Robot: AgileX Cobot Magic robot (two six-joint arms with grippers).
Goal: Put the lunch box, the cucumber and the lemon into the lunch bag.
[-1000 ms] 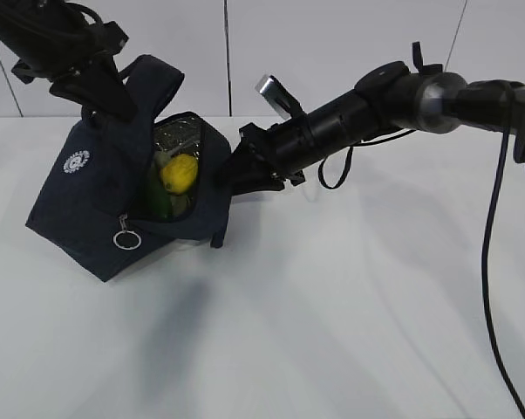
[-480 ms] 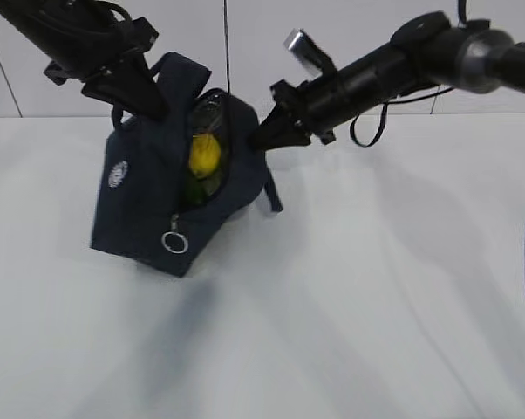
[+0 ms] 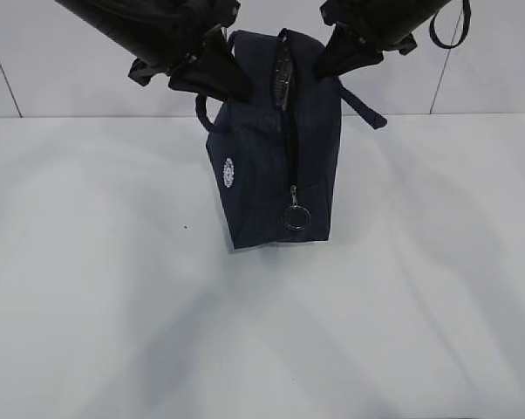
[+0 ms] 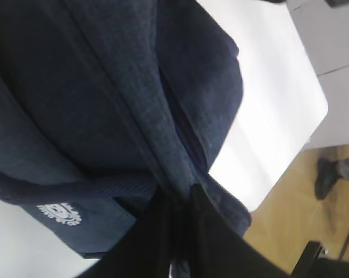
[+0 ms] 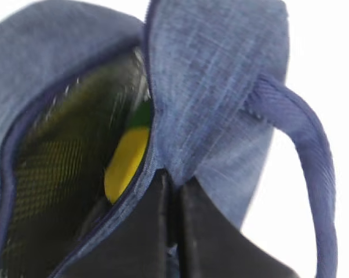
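White tabletop (image 3: pixel 114 332) with a pale panelled wall behind. Lunch bag (image 3: pixel 271 157) stands upright near centre, slightly toward 12 o'clock, its narrow end facing the exterior camera. Zipper runs down that end, silver ring pull (image 3: pixel 296 217) hanging low at about 6 o'clock on the bag. White logo (image 3: pixel 229 172) on the bag's 9 o'clock face. Left gripper (image 3: pixel 232 85) comes in from 11 o'clock, jaws pinched together on the bag's top fabric at its left edge; left wrist view shows cloth squeezed between the black fingers (image 4: pixel 163 243). Right gripper (image 3: pixel 325 70) comes in from 1 o'clock, jaws clamped on the bag's top rim on the right side, a handle loop (image 5: pixel 313 150) just beside it. Right wrist view looks into the open mouth: lemon (image 5: pixel 125 163) inside, a bit of green, likely the cucumber (image 5: pixel 141 114), at its 12 o'clock. Lunch box can't be made out.
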